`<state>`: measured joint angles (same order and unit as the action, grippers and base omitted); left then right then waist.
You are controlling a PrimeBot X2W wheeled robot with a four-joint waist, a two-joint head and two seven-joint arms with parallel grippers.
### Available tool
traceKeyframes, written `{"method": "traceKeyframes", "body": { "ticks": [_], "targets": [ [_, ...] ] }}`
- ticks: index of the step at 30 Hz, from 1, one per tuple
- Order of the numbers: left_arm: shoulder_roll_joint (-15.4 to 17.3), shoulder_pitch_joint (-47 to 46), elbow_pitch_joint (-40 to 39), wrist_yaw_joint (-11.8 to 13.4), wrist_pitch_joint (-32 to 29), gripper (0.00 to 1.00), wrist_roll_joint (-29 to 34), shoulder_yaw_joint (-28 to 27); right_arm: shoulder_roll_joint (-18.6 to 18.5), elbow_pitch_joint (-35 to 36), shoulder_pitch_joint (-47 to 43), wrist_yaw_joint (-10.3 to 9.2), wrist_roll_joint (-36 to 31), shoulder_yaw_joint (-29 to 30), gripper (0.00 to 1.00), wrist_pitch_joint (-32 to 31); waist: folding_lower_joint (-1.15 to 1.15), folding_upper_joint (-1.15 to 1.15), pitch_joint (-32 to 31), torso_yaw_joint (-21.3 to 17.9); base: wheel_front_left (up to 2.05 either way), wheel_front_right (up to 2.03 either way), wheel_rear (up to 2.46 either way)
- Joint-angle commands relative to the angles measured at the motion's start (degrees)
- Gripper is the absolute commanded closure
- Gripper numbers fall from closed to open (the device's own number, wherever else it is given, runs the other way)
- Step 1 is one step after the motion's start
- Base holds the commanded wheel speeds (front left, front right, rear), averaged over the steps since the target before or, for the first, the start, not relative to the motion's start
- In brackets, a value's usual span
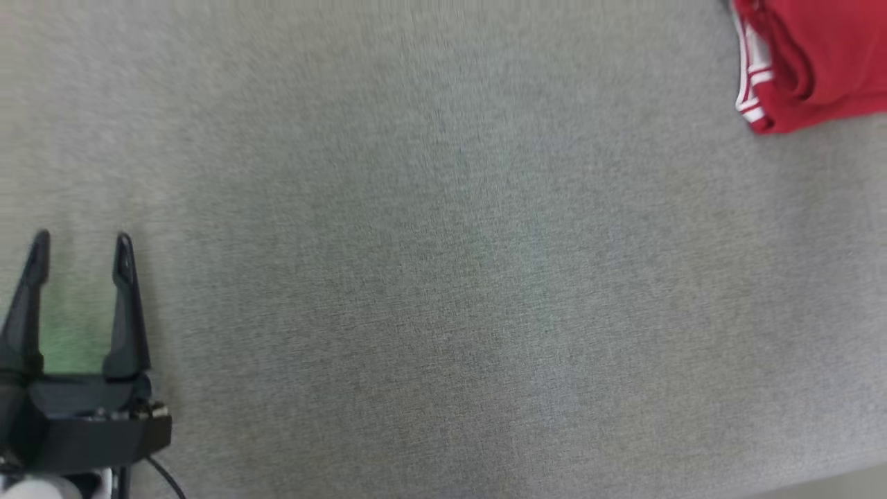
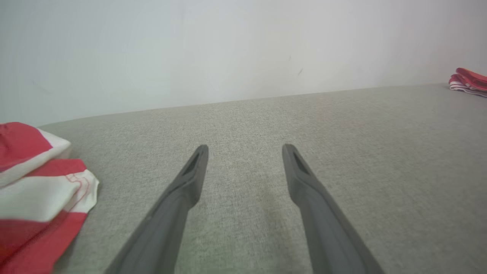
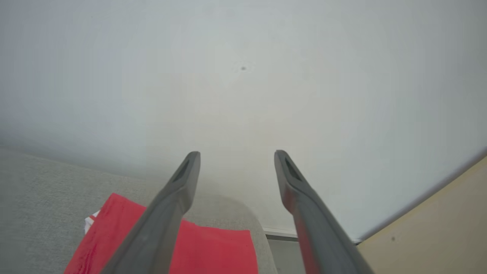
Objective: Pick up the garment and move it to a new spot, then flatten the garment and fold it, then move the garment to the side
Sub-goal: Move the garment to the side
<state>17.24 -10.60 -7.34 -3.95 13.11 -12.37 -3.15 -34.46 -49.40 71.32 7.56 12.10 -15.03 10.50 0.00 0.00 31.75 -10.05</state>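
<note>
A folded red garment [image 1: 818,62] with white side stripes lies at the far right corner of the grey fabric surface [image 1: 443,277]; the head view cuts it off. In the left wrist view this red garment [image 2: 470,80] is small and far to the right. My left gripper [image 1: 83,242] hovers at the lower left, open and empty, far from it. Seen from its own wrist, the left gripper [image 2: 245,148] points across bare grey cloth. My right gripper [image 3: 236,154] is open and empty above the red garment [image 3: 213,247], apart from it.
A second red-and-white striped garment [image 2: 42,190] lies bunched just left of my left gripper. A pale wall [image 2: 243,49] stands behind the surface. The surface's rounded corner [image 3: 255,224] ends beside the red garment, with a beige panel [image 3: 437,228] beyond it.
</note>
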Motion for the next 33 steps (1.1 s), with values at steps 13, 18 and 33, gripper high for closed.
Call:
{"method": "traceKeyframes", "body": {
  "ticks": [13, 18, 33],
  "targets": [
    [-3.7, 7.4, 6.0, 1.4, 1.8, 0.00, -1.7, 0.0, 10.6, 11.6, -19.5, -0.17, 2.2, 3.9, 0.00, 4.3, 0.00, 0.00, -17.2, 3.6, 0.00, 0.00, 0.00],
    [-4.7, 9.1, 7.7, 1.3, 1.9, 0.00, -1.9, 0.3, 13.5, 17.8, -29.5, -0.17, 2.4, 6.3, 0.00, 4.4, 0.00, 0.00, -20.6, 4.7, 0.00, 0.00, 0.00],
    [-5.9, 10.6, 9.8, 1.0, 2.1, 0.00, -1.3, 1.3, 22.5, 38.8, -56.8, -0.16, 1.3, 13.8, 0.00, 0.5, 0.00, 0.00, -25.7, 6.3, 0.00, 0.00, 0.00]
  ]
}}
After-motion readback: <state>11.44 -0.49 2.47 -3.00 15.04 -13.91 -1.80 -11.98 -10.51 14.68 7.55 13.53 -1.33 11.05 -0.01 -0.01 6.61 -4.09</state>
